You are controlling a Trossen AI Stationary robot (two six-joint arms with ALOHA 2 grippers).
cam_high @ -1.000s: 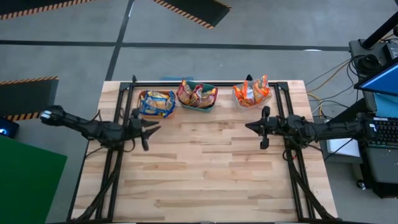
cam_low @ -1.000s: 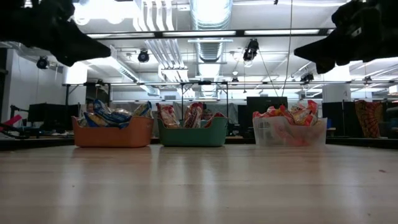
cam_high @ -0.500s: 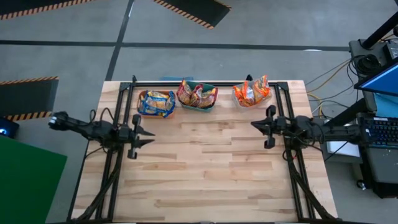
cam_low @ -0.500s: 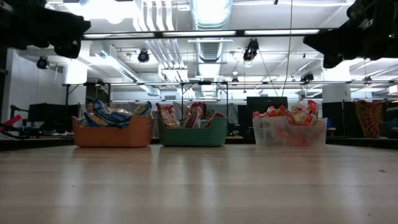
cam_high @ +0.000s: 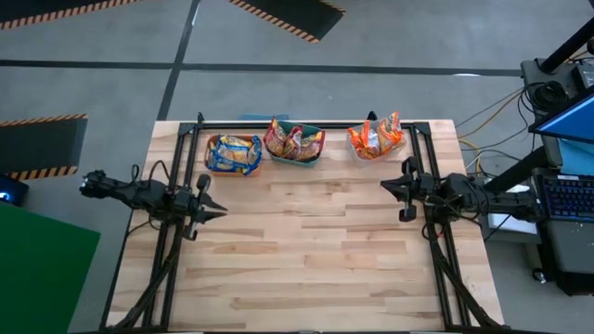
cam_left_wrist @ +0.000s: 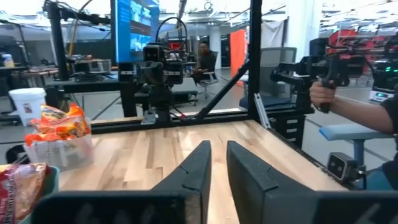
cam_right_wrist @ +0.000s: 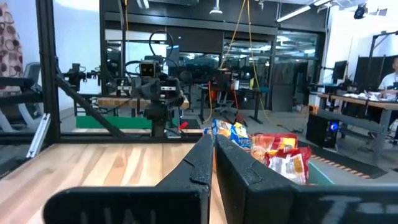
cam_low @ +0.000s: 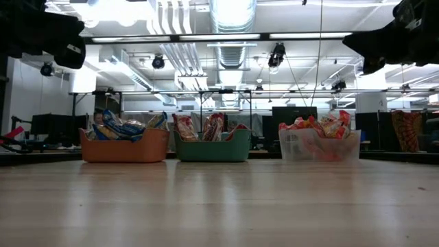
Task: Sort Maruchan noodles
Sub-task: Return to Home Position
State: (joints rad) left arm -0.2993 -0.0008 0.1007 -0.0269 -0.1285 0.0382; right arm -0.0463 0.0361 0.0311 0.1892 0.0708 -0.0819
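Presently, my entry from the remote desk reads:
Maruchan noodles: all binned along the upper edge of the high view; I see none loose on the bench.
Orange bin: upper left of the row, blue-and-yellow packets heaped inside.
Green bin: middle of the row, maroon-pink packets standing above the rim.
Clear bin: upper right of the row, orange-red packets.
Left gripper: left of centre, above the bench's left margin, well apart from the bins; fingers a narrow slit apart, holding nothing.
Right gripper: right of centre, just below the clear bin in the high view; fingers practically touching, holding nothing.
Step in hand: I judge the sorting done and only the return to rest left.
Method advised: I would draw each arm back along its own side, keep both high as the low view shows them, give the clear bin and the black frame rails a wide berth, and leave the fingers as they are.
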